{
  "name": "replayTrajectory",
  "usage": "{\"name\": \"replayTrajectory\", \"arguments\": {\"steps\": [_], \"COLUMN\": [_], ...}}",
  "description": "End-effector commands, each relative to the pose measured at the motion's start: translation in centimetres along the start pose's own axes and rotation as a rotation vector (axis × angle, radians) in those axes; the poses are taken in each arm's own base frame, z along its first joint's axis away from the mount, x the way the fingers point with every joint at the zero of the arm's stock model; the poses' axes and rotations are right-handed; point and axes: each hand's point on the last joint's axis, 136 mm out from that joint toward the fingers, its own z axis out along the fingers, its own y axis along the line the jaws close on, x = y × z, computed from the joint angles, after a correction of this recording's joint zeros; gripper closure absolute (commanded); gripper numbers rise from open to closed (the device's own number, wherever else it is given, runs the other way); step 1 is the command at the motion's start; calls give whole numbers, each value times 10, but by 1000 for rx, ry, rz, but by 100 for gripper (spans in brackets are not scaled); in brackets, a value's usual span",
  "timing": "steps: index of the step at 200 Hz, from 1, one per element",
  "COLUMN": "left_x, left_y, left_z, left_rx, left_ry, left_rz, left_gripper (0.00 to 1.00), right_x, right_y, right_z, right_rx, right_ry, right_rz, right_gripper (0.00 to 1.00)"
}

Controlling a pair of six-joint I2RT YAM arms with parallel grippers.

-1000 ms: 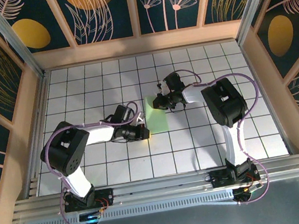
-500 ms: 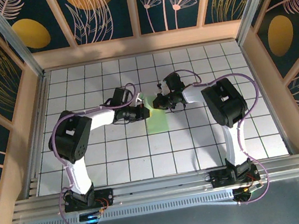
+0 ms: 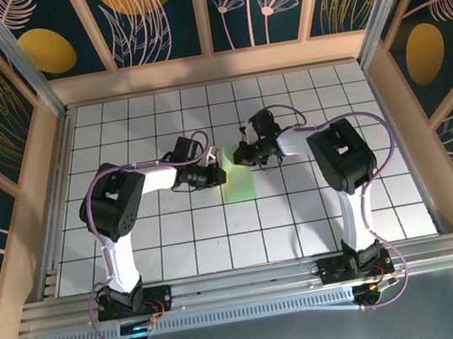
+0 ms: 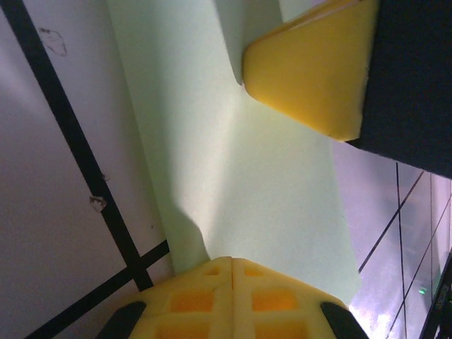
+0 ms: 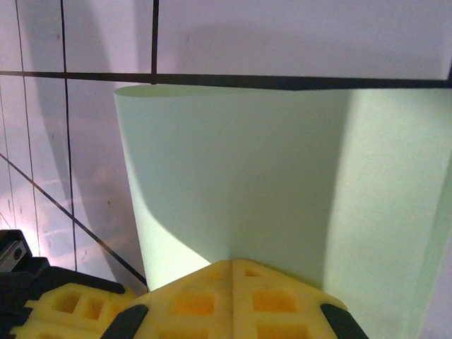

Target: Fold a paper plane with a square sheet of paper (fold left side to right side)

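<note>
The square sheet of paper (image 3: 241, 186) lies on the white grid table as a pale-green strip about one tile wide, near the middle. My left gripper (image 3: 219, 173) is shut, its yellow tip resting on the paper's left side. In the left wrist view the shut left gripper (image 4: 233, 260) touches the paper (image 4: 247, 176). My right gripper (image 3: 240, 157) is shut too and bears down on the strip's far end. The right wrist view shows the right gripper (image 5: 232, 263) on the paper (image 5: 247, 162), whose left part looks raised.
The tiled table (image 3: 177, 236) is boxed in by wooden walls (image 3: 49, 179) on three sides. A metal rail (image 3: 243, 282) with both arm bases runs along the near edge. The two wrists sit close together over the paper.
My left arm has swung from the paper's near end up towards its far end, then settled beside the right gripper. The right arm has stayed put.
</note>
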Motion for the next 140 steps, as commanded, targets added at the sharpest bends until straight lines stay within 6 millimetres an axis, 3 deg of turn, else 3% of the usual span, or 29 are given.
{"name": "replayTrajectory", "arguments": {"steps": [1,19,52,87,140], "left_x": [26,31,32,28,10], "left_y": [28,30,28,22,-2], "left_z": [6,8,8,9,0], "left_rx": [-111,-123,-123,-105,-39], "left_ry": [62,69,62,52,8], "left_rz": [-22,-23,-32,-32,-41], "left_gripper": [100,100,100,100,99], "right_x": [-9,0,38,77,105], "right_y": [22,21,18,15,-5], "right_z": [-25,-35,-44,-27,-13], "right_rx": [-11,5,19,6,58], "right_ry": [-38,-35,8,84,140], "right_rz": [-30,-27,-4,32,72], "right_gripper": [100,100,100,100,100]}}
